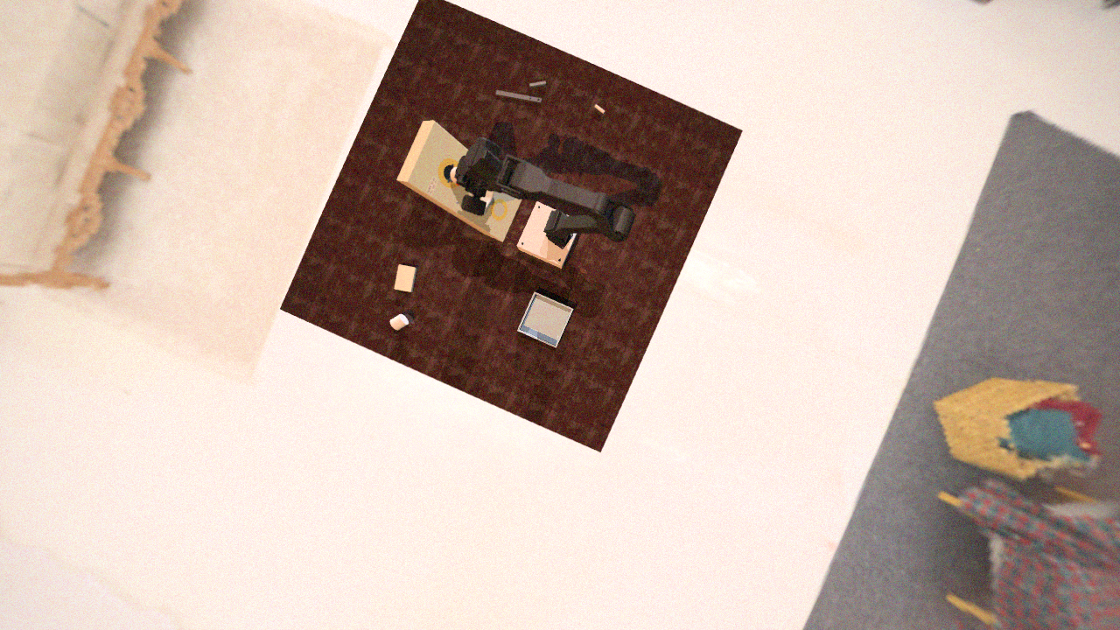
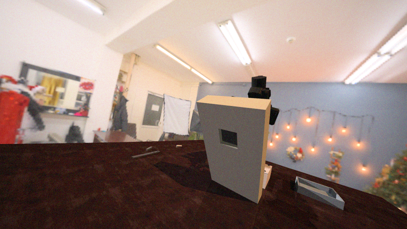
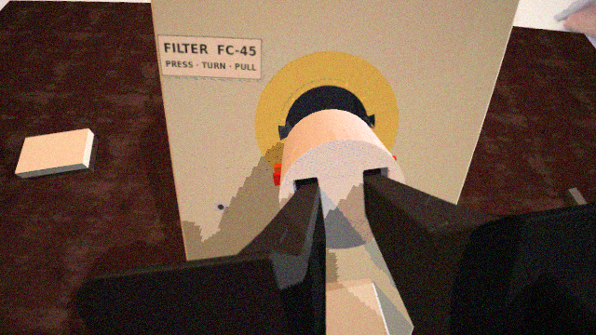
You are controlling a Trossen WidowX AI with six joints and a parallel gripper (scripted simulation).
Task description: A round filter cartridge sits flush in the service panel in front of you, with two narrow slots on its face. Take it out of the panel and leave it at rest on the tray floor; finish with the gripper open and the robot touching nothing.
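Note:
The round pale cartridge (image 3: pixel 335 160) (image 1: pixel 453 174) is out in front of the panel's dark round opening, with red lugs at its sides. Its slotted face points toward the wrist camera. My gripper (image 3: pixel 338 186) has one fingertip in each slot and is shut on the cartridge. The service panel (image 1: pixel 426 157) (image 2: pixel 236 170) (image 3: pixel 209 116) stands tilted, with a yellow ring (image 3: pixel 270 104) around the opening. The cartridge's far end is hidden in the wrist view. The shallow grey tray (image 1: pixel 548 315) (image 2: pixel 318 197) is empty, away from the gripper.
A pinkish base plate (image 1: pixel 536 239) lies under the arm between panel and tray. A tan block (image 1: pixel 404 277) (image 3: pixel 56 151) and a white cylinder (image 1: pixel 399 322) are on the table. Grey bars (image 1: pixel 518 96) (image 2: pixel 146 154) and a small pale piece (image 1: pixel 598 108) (image 2: pixel 178 146) lie beyond the panel.

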